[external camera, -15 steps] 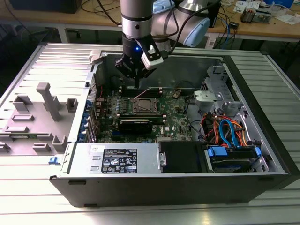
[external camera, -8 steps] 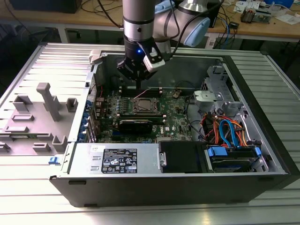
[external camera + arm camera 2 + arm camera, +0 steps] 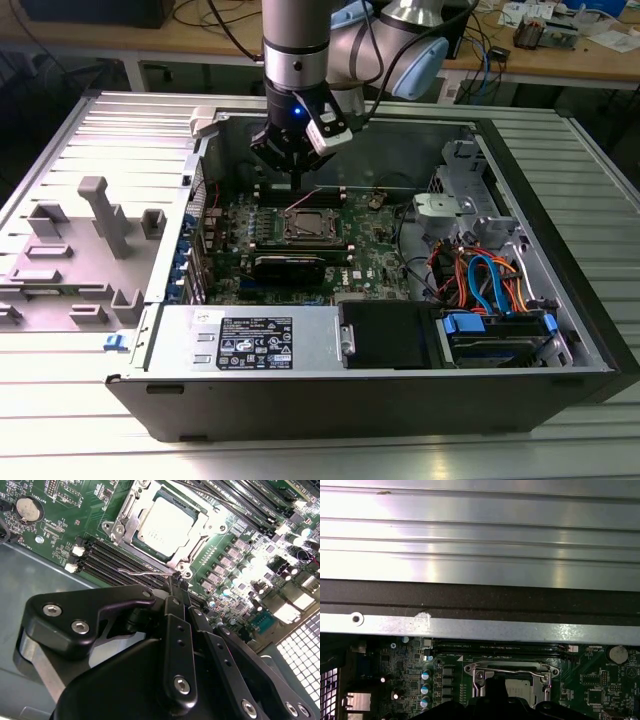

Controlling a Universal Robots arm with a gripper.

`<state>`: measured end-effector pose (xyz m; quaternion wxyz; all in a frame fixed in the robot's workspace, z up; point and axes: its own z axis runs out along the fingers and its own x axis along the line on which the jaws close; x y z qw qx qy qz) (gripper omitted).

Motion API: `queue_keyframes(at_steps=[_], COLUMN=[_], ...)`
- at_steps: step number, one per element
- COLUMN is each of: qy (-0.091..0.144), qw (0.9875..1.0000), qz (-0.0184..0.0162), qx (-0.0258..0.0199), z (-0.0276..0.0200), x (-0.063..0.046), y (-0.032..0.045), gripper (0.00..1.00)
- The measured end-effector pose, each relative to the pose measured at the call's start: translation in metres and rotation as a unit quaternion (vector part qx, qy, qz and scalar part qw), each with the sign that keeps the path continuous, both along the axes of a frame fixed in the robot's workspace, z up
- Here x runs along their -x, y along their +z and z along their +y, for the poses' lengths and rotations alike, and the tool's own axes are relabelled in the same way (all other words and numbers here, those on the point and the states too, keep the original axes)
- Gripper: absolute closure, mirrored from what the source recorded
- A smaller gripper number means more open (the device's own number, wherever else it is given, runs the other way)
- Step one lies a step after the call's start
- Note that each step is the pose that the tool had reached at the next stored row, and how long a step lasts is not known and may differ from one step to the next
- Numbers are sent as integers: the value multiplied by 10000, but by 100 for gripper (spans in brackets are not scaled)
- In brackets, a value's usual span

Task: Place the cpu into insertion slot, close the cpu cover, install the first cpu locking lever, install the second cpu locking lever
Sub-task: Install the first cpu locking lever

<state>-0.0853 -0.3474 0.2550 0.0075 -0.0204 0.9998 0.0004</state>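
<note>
Claw [image 3: 292,172] poised inside open case [image 3: 560,300], just above socket on green board [image 3: 375,240]. In second wrist view, claw [image 3: 176,582] drawn together at tips, pinching thin wire lever [image 3: 145,571] beside socket edge. Cpu [image 3: 165,524] seated in socket, pale metal top showing through window of cover [image 3: 197,540]; cover lying flat over it. In first wrist view, cpu [image 3: 520,685] and cover [image 3: 512,672] partly hidden behind black claw body; a lever bar [image 3: 512,669] across socket's far edge. Memory slots [image 3: 115,557] just beside socket. In exterior view, cpu [image 3: 311,226] near board's middle, black card [image 3: 288,266] close by, bundled cables [image 3: 485,275] toward exterior view's right. Case resting on ribbed metal surface [image 3: 60,420].
</note>
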Motion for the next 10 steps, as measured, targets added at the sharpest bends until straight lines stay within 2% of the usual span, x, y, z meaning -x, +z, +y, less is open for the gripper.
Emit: queue_keyframes(at_steps=[6, 10], qy=[0, -3], qw=[10000, 10000], qz=[0, 0], qx=[-1, -1], z=[0, 0], x=[-2, -46], y=[-1, -7], gripper=[89, 89])
